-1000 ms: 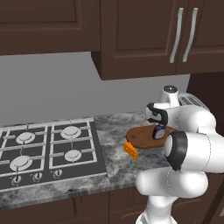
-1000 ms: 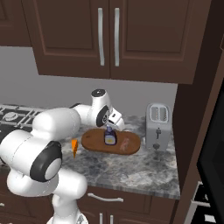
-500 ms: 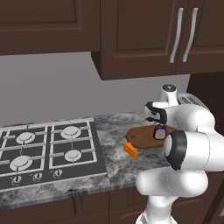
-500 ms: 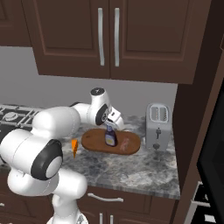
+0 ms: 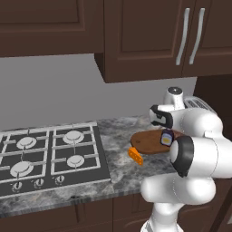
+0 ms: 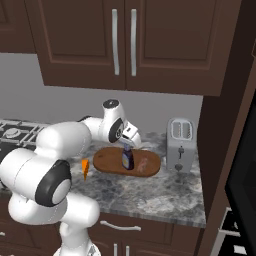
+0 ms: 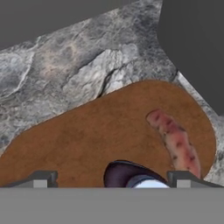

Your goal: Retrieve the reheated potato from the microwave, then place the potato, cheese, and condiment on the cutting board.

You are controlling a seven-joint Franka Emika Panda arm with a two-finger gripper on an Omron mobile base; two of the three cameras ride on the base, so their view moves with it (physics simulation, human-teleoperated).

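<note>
Standing upright on the cutting board (image 6: 107, 161) is the condiment (image 6: 128, 158), near the board's middle, its pale cap toward the gripper (image 7: 112, 177) hanging just above it. The fingers (image 7: 40, 179) are spreading wide to either side of the cap and are gripping nothing; in the hand view a clear gap is showing between the left tip and the bottle.

Lying flat on the same board is the potato (image 7: 174, 141), just beside the condiment on the toaster side, apart from it, and stretching across the board's width.

The cheese (image 6: 85, 167) is sitting off the board, on the bench (image 6: 165, 192), near the board's end that faces the stove (image 5: 50, 156); whether it is touching the board's edge I cannot tell.

The board itself is resting on the speckled grey bench, between the stove and the toaster (image 6: 180, 145). The toaster is standing just past the board's far end, close to the potato's side. Dark wooden cabinets (image 6: 125, 42) are hanging above the board.
</note>
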